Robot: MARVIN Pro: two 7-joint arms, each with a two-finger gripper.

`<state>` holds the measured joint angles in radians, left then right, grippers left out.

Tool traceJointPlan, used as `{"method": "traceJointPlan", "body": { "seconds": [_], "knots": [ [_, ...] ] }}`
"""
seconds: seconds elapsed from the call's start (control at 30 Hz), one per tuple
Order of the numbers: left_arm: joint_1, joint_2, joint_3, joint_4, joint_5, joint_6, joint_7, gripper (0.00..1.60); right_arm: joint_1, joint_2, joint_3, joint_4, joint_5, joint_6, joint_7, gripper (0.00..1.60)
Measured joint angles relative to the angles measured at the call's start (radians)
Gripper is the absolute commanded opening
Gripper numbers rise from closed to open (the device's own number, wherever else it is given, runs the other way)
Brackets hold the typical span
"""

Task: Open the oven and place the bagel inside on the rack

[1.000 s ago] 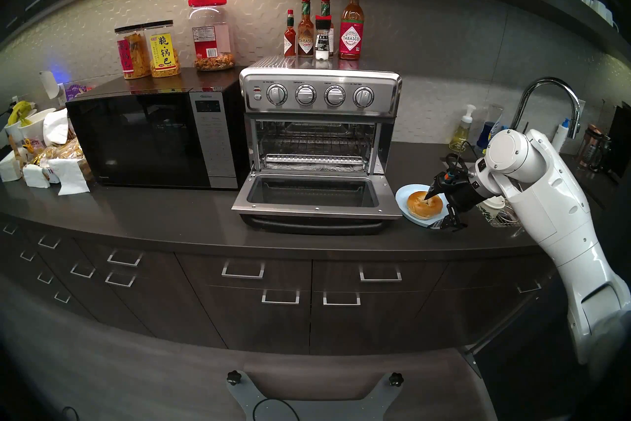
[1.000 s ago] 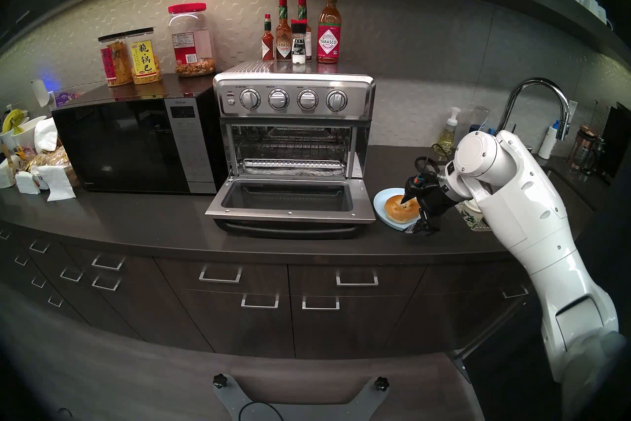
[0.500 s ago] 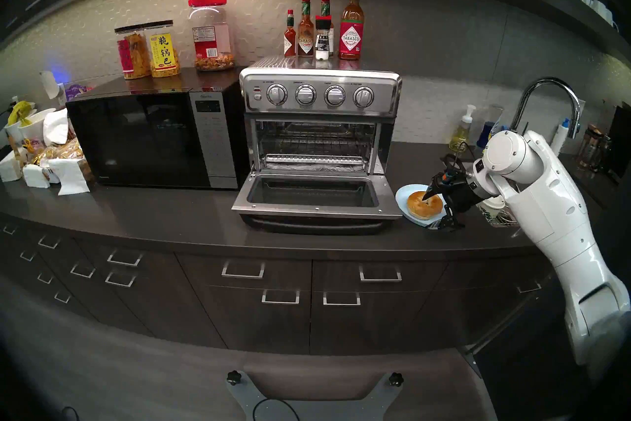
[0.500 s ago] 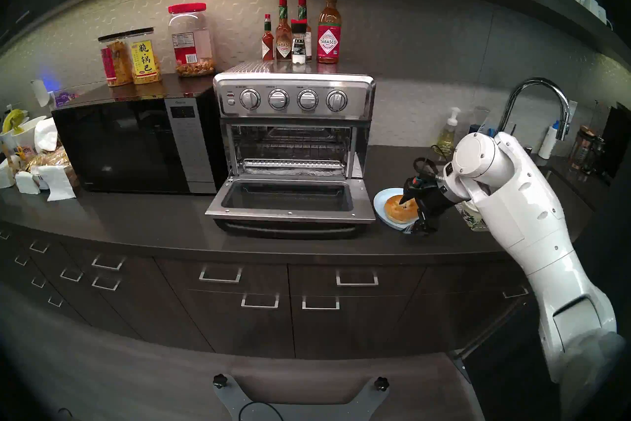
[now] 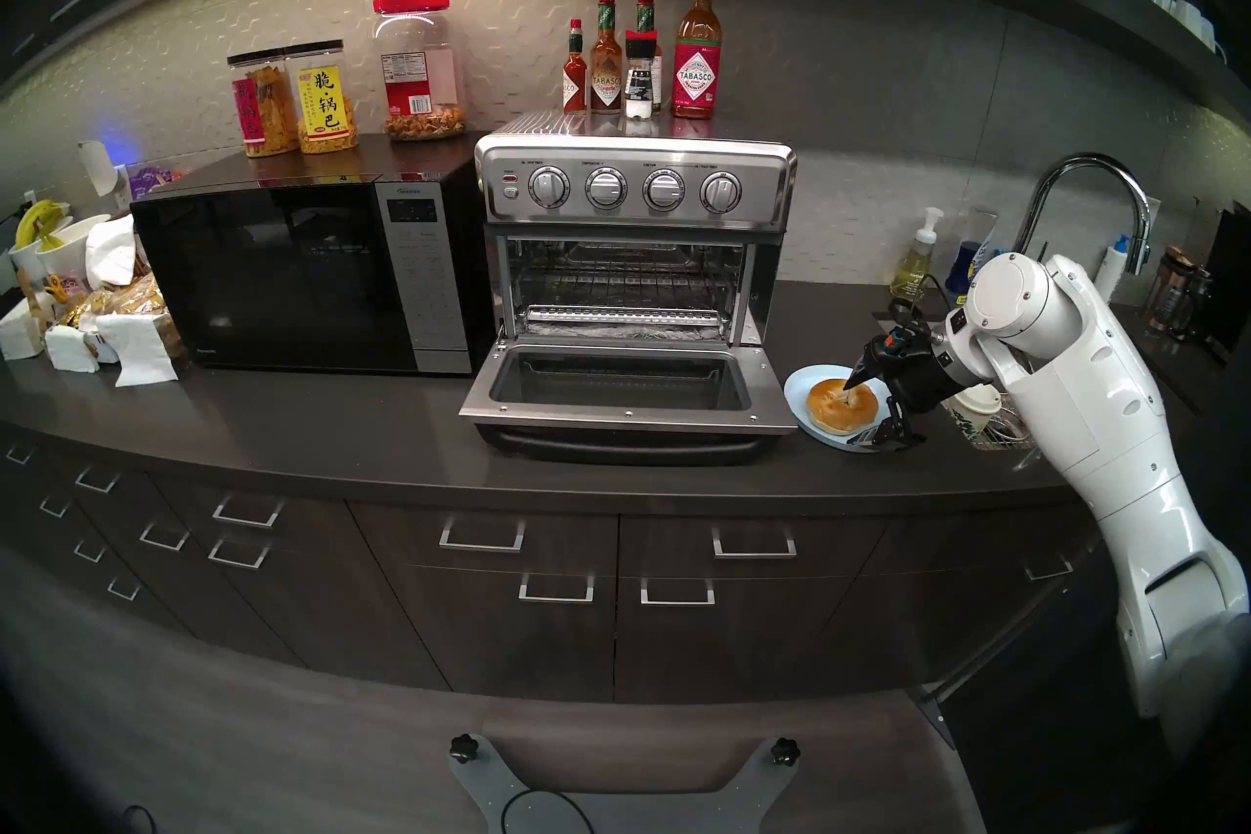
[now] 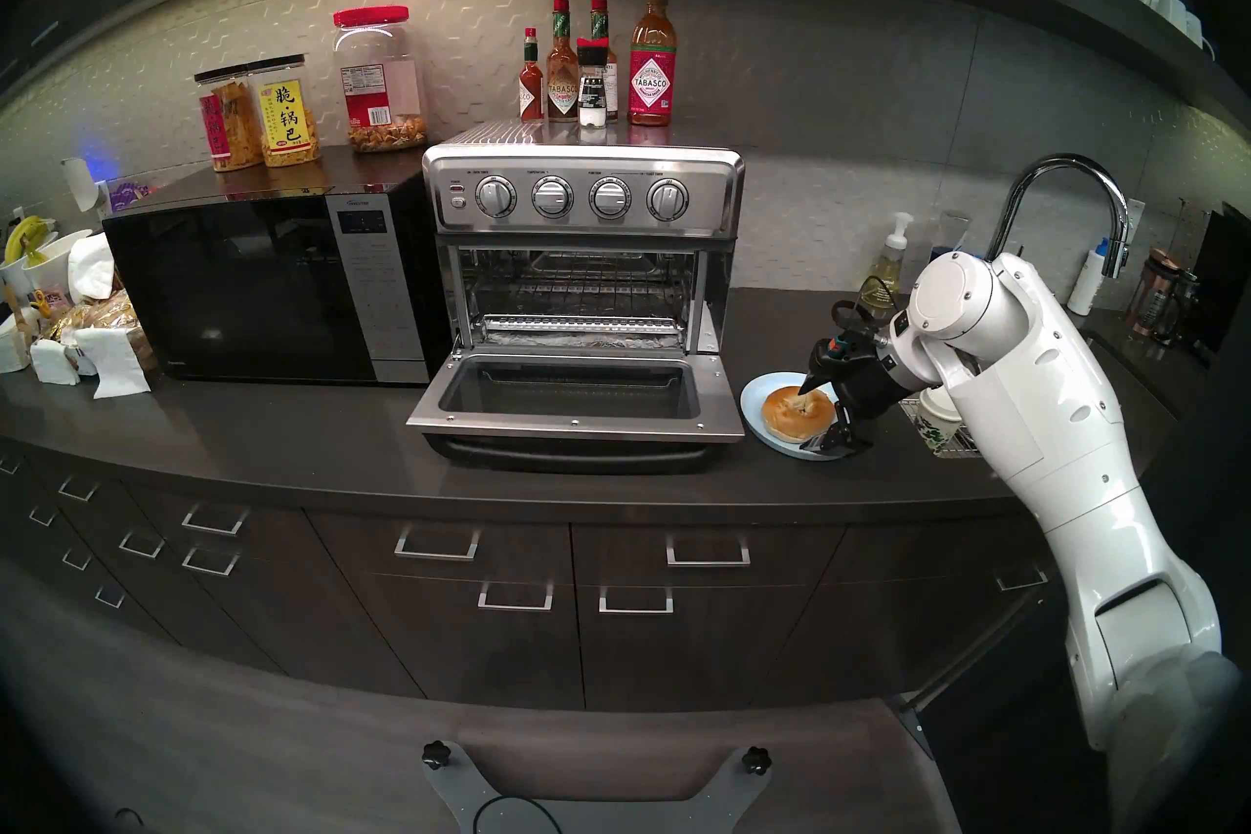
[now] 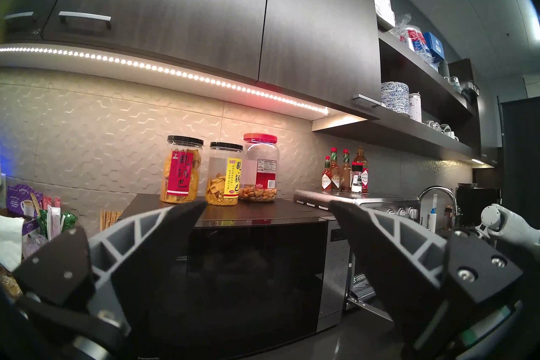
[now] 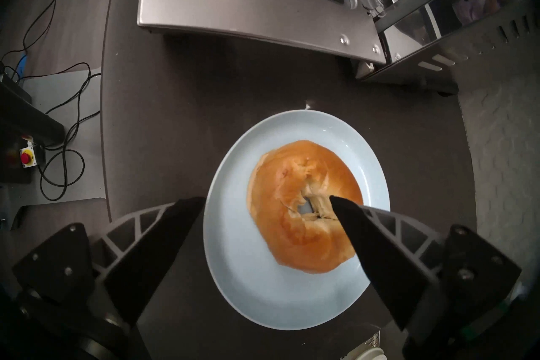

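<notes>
My right gripper (image 8: 267, 198) stands wide and empty over the bagel (image 8: 295, 204), as a second ago; only the wrist has shifted slightly. The bagel remains on the plate (image 8: 233, 277) beside the open oven (image 5: 633, 244). Grasp not begun.

The brushed-steel toaster oven (image 5: 635, 244) stands on the counter with its glass door (image 5: 626, 389) dropped flat open. Inside, the silver wire rack (image 5: 623, 313) spans its width, bare. The golden-brown, glossy bagel (image 8: 304, 206) lies flat on a light blue plate (image 8: 242, 286) just right of the open door.
</notes>
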<state>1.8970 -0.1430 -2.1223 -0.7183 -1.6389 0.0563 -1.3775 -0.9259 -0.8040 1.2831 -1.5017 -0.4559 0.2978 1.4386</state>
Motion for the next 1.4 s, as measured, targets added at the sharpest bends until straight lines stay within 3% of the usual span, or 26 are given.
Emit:
{"method": "traceJointPlan", "body": {
  "seconds": [0.4,1.4],
  "knots": [
    [-0.049,0.0,0.048,0.011,0.008,0.003,-0.007,1.6,0.001,-0.001,-0.001,0.005,-0.009,0.004,-0.006,1.6],
    [-0.178,0.001,0.162,0.035,0.026,0.009,-0.024,1.6,0.017,-0.057,-0.019,0.131,-0.065,-0.061,-0.067,1.6]
  ]
}}
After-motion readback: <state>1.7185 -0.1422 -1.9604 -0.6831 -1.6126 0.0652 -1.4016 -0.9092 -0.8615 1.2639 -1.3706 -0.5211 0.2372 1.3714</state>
